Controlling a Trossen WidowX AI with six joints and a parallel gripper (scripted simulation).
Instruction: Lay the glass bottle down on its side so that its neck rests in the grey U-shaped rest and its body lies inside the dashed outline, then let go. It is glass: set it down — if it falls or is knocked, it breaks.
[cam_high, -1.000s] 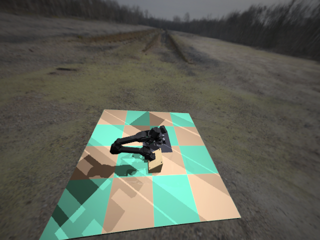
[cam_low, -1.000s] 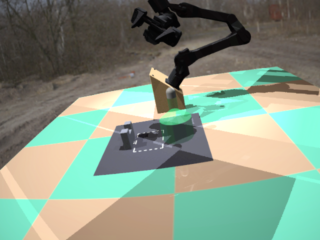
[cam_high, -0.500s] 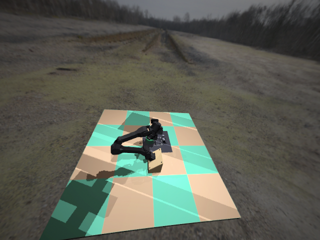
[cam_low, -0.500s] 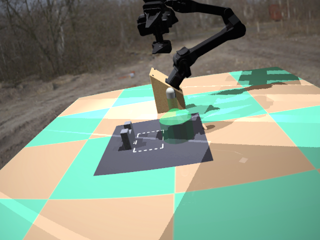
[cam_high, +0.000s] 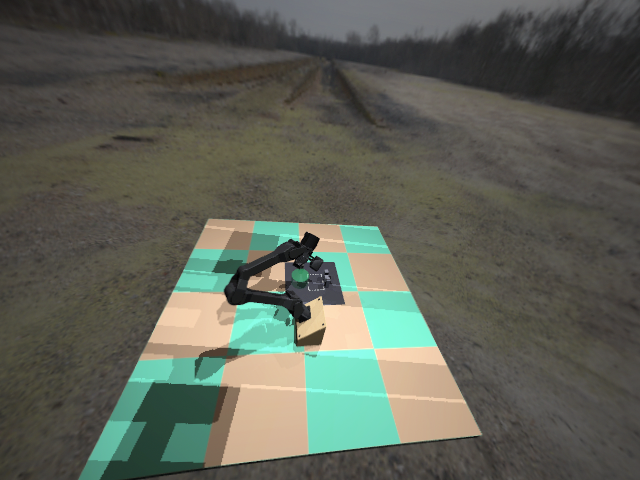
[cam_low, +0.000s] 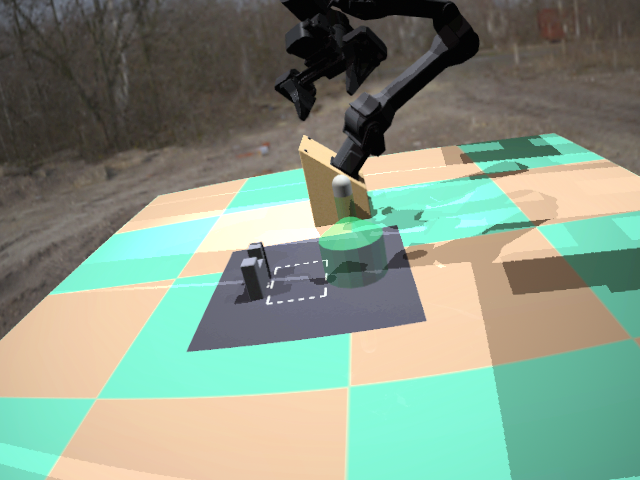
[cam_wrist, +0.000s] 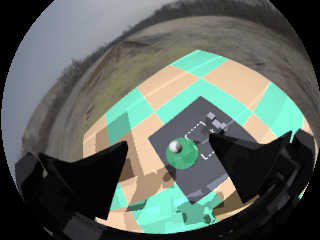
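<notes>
Standing upright on the dark mat (cam_high: 336, 297) (cam_low: 310, 325) (cam_wrist: 200, 107), with nothing gripping it: the green glass bottle (cam_high: 299, 276) (cam_low: 352, 253) (cam_wrist: 182, 153). See-through in the wide, round body, narrow in the neck, and topped with a pale, rounded tip (cam_low: 341, 187) (cam_wrist: 175, 146). Just beside the body, a dashed white outline (cam_high: 316, 274) (cam_low: 297, 299) (cam_wrist: 206, 158), and beyond that, the grey rest (cam_high: 327, 279) (cam_low: 252, 279) (cam_wrist: 215, 121) with 2 upright posts. Not yet laid down, then, and not touching the posts. Spread wide, with nothing between them: the jaws. Up above the mat, well apart from the bottle, with 2 dark, pointed fingers (cam_high: 316, 263) (cam_low: 302, 100), tilted in the exterior view. In the wrist view, between the 2 fingers as seen from there, the bottle again, with the pale tip towards 1 side of the round green body. Behind the bottle in the exterior view, a tan wooden block (cam_high: 312, 322) (cam_low: 323, 186) with a sloping top, bearing the foot of the black arm (cam_high: 266, 261) (cam_low: 418, 72). Under the mat and block, a worktop (cam_high: 341, 413) (cam_low: 232, 428) (cam_wrist: 235, 80) checked in mint and peach, crossed by shadows. Rather small in the top view, so perhaps hard to judge the finger gap from there.
</notes>
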